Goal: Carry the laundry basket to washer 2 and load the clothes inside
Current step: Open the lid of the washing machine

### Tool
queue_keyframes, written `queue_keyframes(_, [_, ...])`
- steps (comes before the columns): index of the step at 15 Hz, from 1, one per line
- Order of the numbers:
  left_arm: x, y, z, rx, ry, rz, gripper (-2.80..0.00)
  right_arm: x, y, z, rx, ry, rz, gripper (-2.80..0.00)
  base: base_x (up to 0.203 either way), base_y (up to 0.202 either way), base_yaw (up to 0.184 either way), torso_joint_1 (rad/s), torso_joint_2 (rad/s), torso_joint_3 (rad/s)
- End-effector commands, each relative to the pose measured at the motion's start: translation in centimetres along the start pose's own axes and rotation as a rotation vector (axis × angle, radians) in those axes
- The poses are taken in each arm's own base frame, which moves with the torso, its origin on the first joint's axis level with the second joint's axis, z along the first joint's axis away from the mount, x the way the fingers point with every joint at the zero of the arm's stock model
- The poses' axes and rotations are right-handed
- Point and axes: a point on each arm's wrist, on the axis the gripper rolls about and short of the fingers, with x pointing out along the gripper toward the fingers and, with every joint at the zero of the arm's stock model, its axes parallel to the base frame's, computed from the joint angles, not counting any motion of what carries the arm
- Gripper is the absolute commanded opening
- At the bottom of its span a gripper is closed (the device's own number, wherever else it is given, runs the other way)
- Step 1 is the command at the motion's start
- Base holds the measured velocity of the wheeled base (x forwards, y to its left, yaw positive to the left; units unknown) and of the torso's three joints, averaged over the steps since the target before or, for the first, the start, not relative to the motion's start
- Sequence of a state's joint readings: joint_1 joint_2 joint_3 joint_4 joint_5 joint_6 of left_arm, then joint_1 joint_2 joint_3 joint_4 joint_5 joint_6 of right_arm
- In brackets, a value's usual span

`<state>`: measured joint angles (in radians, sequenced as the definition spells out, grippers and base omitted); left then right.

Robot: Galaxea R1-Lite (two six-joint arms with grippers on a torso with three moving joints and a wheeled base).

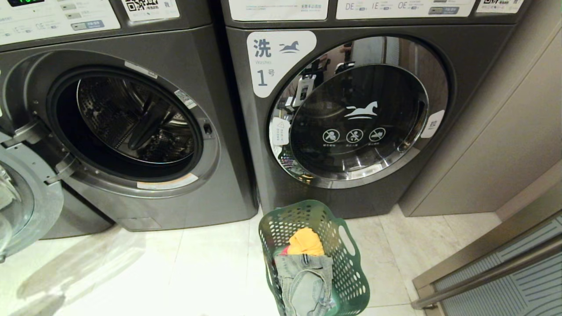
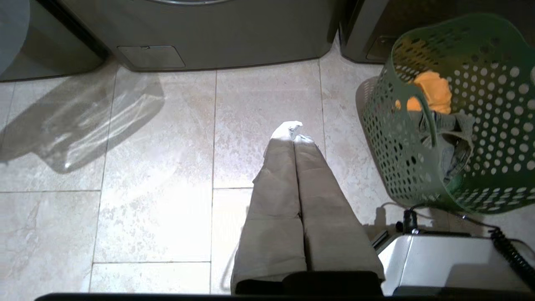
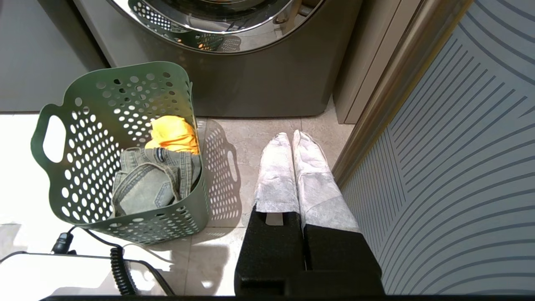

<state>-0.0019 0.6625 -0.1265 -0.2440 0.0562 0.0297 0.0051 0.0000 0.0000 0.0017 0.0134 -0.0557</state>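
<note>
1. The left pincer (image 2: 294, 133) hangs over bare floor tiles (image 2: 159, 159) with its padded fingers pressed together, holding nothing; the right pincer (image 3: 291, 138) is likewise closed and empty, near the corner beside a ribbed panel (image 3: 459, 146).
2. Between them, the laundry basket (image 1: 351, 272) stands upright on the floor, close in front of the robot, just before the closed washer marked 1 (image 1: 351, 114).
3. Inside it lie the clothes (image 1: 305, 272): grey jeans on top, a yellow-orange cloth behind, a sliver of red. They look soft and light, and will likely sag and drag; pinch a thick fold such as the jeans' waistband.
4. The basket looks stiff, light plastic; its cut-out handles (image 3: 54, 138) are the natural hold.
5. Farther off to the left, the neighbouring washer (image 1: 131, 123) stands door open, drum empty; no number shows on it.
</note>
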Motion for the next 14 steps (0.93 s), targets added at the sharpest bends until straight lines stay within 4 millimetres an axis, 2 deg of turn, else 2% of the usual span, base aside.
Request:
queue_keyframes(1, [-1.9,0.1,-3.2,0.007,-0.070,0.025,-2.80,0.0,0.0,0.0,-0.001,0.001,0.000,-2.80,0.000,0.000,0.000,0.000,0.00,0.000])
queue_keyframes(5, [-3.5,-0.1,-5.7,0.021,-0.092,0.021,-2.80,0.0,0.0,0.0,0.001,0.001,0.001,-2.80,0.000,0.000,0.000,0.000,0.00,0.000])
queue_keyframes(9, [-3.5,-0.1,-6.5,0.029,-0.001,-0.013,-2.80,0.0,0.0,0.0,0.000,0.001,0.000,-2.80,0.000,0.000,0.000,0.000,0.00,0.000])
queue_keyframes(12, [-3.5,-0.1,-6.5,0.037,-0.010,-0.046,-2.80,0.0,0.0,0.0,0.001,0.001,0.000,-2.80,0.000,0.000,0.000,0.000,0.00,0.000])
queue_keyframes(14, [-4.1,-0.1,-6.7,0.043,-0.089,-0.055,-2.80,0.0,0.0,0.0,0.001,0.001,0.001,-2.80,0.000,0.000,0.000,0.000,0.00,0.000])
